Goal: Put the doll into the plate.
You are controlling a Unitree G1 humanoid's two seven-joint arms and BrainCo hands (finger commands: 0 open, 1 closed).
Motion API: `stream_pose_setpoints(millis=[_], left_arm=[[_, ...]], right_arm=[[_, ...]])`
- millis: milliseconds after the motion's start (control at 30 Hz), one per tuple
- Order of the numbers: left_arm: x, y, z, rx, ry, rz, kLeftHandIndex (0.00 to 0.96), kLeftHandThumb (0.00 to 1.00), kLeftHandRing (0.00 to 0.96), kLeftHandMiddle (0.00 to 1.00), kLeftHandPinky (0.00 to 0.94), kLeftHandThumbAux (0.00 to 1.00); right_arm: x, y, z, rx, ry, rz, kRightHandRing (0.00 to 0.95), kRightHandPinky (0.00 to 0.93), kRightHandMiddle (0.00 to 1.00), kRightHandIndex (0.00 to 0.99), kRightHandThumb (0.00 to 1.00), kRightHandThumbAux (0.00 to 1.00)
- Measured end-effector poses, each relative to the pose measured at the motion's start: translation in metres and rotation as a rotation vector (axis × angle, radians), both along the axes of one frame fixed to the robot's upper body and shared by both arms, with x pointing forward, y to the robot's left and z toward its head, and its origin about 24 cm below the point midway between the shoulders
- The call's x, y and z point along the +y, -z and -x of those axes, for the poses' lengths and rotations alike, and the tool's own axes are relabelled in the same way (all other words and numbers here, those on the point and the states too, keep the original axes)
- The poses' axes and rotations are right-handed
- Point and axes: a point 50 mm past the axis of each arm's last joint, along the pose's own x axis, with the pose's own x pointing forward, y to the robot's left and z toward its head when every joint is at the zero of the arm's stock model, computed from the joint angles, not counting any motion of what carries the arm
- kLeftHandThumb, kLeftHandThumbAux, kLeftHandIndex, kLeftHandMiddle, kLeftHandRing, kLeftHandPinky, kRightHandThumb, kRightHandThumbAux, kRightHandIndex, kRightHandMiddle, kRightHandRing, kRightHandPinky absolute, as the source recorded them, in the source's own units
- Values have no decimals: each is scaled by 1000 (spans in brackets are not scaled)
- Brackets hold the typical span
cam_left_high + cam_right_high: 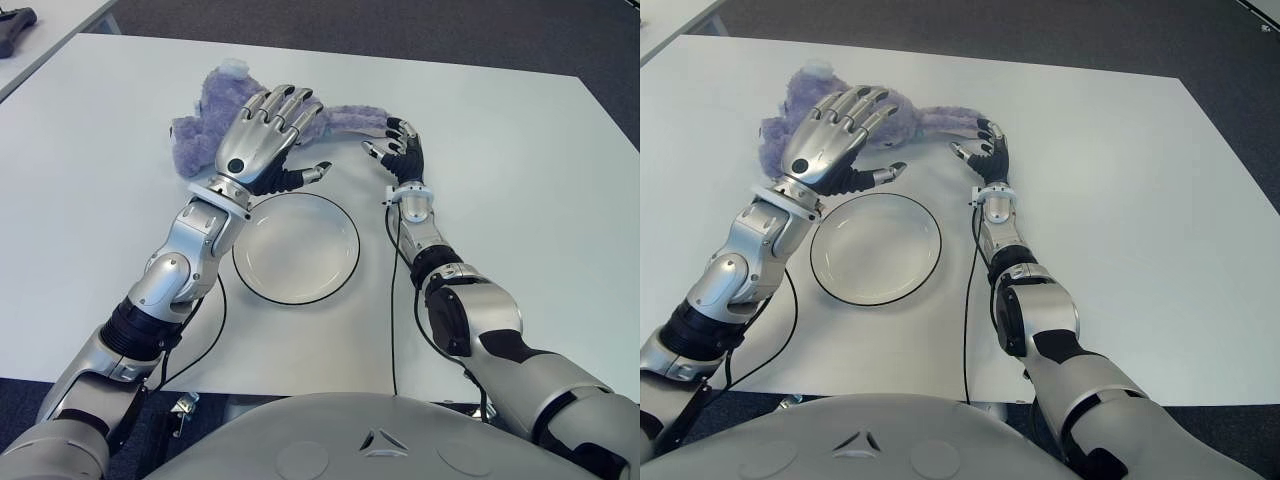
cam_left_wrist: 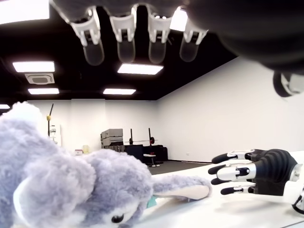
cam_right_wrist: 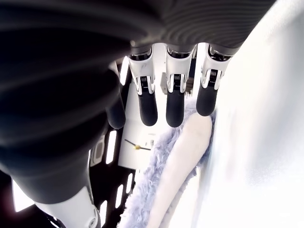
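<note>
Two spread fingers-out hands, left robot hand (image 1: pixel 265 140) and right robot hand (image 1: pixel 398 148), hover empty over the doll (image 1: pixel 205 125).

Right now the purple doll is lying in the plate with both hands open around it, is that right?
Not quite. The doll lies on the table beyond the plate, which holds nothing, as the left eye view shows. The rest stands: the left hand is open over the doll, and the right hand is open at its long ear.
</note>
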Motion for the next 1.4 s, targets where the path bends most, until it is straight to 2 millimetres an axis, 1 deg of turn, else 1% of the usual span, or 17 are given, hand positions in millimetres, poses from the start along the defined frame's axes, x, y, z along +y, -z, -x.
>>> stream_pose_setpoints(millis=[67, 167, 300, 600, 833, 1000, 1167, 1333, 1400], left_arm=[[2, 0, -3, -1, -8, -12, 0, 280, 0, 0, 0, 119], [7, 1, -13, -8, -35, -59, 0, 287, 0, 0, 0, 116], [19, 3, -34, -42, -96, -122, 0, 291, 0, 0, 0, 113], [49, 9, -75, -88, -234, -281, 0, 282, 0, 0, 0, 105], [72, 0, -99, -100, -327, -367, 0, 280, 0, 0, 0, 129], [87, -6, -112, -111, -388, -396, 0, 273, 0, 0, 0, 132], [102, -7, -121, -100, -454, -388, 0, 254, 0, 0, 0, 139], [109, -8, -127, -78, -498, -383, 0, 226, 0, 0, 0, 151], [111, -9, -129, -65, -511, -388, 0, 229, 0, 0, 0, 151]], right_arm=[[0, 0, 0, 0, 1, 0, 173, 168, 183, 198, 146, 832], [0, 0, 0, 1, 3, 2, 176, 165, 190, 204, 157, 833], [0, 0, 0, -2, 4, 3, 174, 144, 192, 208, 161, 837], [1, -1, 0, -6, 9, 6, 164, 146, 187, 213, 148, 828], [2, -1, 0, -5, 6, 5, 161, 142, 185, 208, 134, 821], [2, -1, -1, -5, 6, 5, 163, 149, 184, 207, 135, 828], [2, -1, -1, -6, 6, 4, 159, 133, 183, 208, 136, 829], [1, -2, -1, -7, 10, 6, 157, 135, 181, 209, 121, 838], [1, -2, -1, -8, 10, 7, 161, 144, 183, 209, 119, 840]])
